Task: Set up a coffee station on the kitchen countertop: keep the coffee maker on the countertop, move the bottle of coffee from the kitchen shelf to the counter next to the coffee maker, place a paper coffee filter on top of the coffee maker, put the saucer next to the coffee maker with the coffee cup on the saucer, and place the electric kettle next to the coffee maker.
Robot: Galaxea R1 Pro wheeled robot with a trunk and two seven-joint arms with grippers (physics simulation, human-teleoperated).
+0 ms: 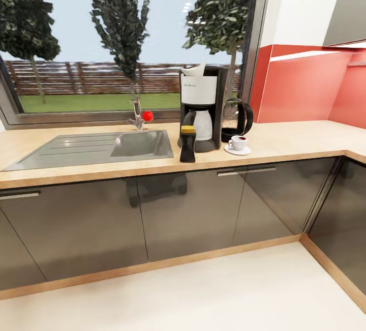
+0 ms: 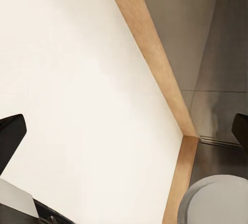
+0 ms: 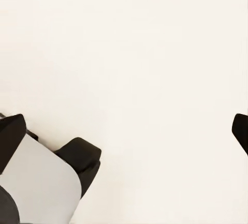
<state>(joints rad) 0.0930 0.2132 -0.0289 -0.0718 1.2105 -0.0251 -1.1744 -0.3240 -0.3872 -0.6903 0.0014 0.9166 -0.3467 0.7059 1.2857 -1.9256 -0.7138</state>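
On the wooden countertop (image 1: pixel 295 140) stands the black and white coffee maker (image 1: pixel 203 102) with a white paper filter (image 1: pixel 194 70) sticking out of its top. A dark coffee bottle (image 1: pixel 187 145) with a yellow cap stands right in front of it. The dark electric kettle (image 1: pixel 238 117) sits just to its right. In front of the kettle a white cup (image 1: pixel 238 142) rests on a white saucer (image 1: pixel 239 151). My left gripper (image 2: pixel 125 133) hangs open over the floor by the cabinet plinth. My right gripper (image 3: pixel 125 131) is open over bare floor.
A steel sink (image 1: pixel 137 144) with a faucet (image 1: pixel 137 115) lies left of the coffee maker. Dark cabinet fronts (image 1: pixel 193 209) run below the counter, which turns a corner at the right. A wooden plinth (image 2: pixel 155 59) borders the pale floor (image 1: pixel 203 295).
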